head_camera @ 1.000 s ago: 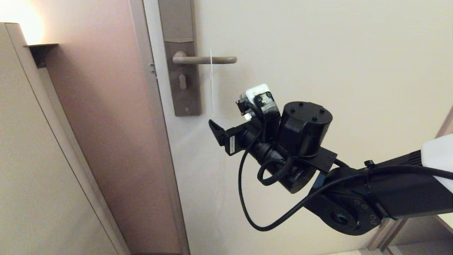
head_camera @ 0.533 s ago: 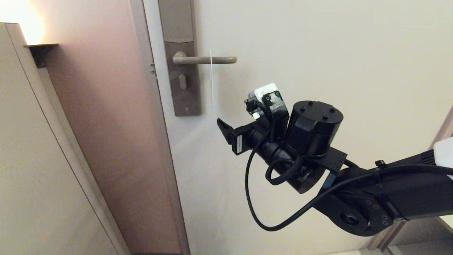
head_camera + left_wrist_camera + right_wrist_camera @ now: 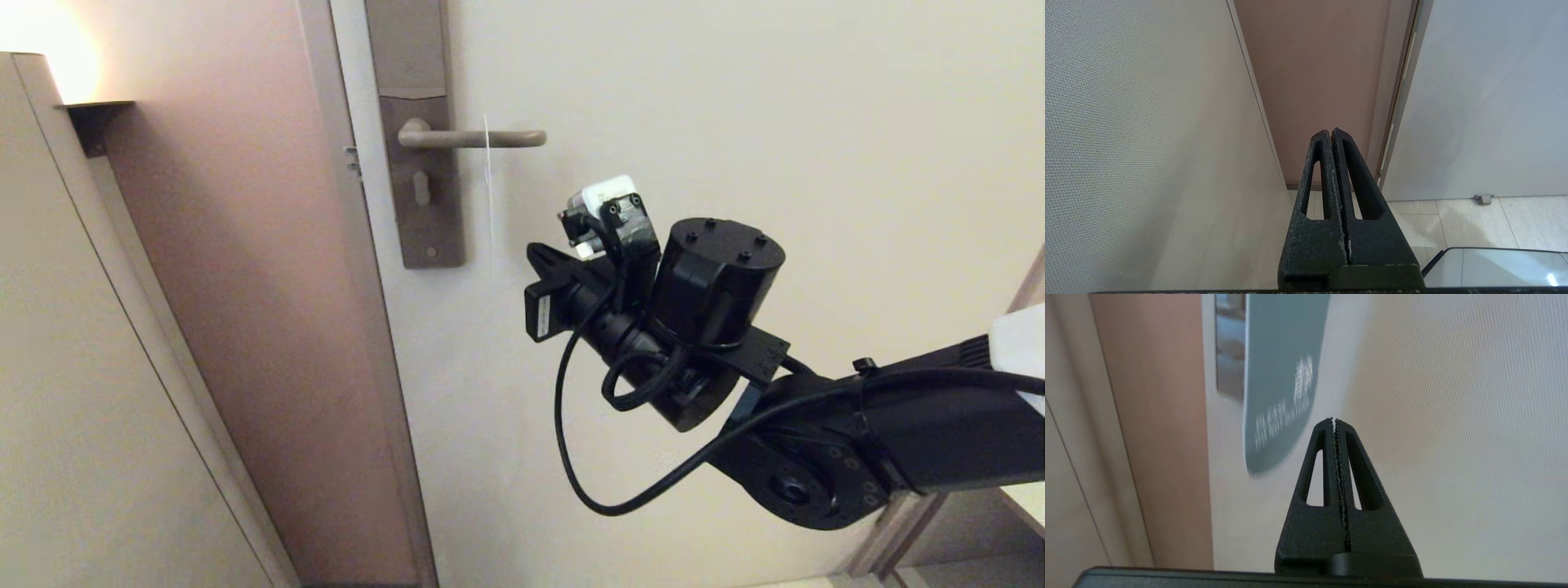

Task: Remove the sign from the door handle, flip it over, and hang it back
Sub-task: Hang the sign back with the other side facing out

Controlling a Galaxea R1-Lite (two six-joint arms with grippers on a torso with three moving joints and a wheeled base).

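Observation:
The sign (image 3: 488,188) hangs from the door handle (image 3: 473,139), edge-on in the head view as a thin white line. Its blue face with white lettering (image 3: 1282,384) shows in the right wrist view, a little blurred. My right gripper (image 3: 534,249) is below and to the right of the sign's lower end, apart from it. Its jaws (image 3: 1334,421) are shut with nothing between them. My left gripper (image 3: 1331,132) is out of the head view; its own camera shows it shut and empty, pointing nearly level toward a pinkish wall.
The handle sits on a tall brown-grey plate (image 3: 416,163) with a keyhole, near the cream door's left edge. A brown door frame (image 3: 269,286) and a beige panel (image 3: 73,367) stand to the left. The right arm's black cable (image 3: 571,457) loops below the wrist.
My right gripper's jaws have closed on nothing, and it has moved right and up, away from the sign's lower end. The sign stays on the handle.

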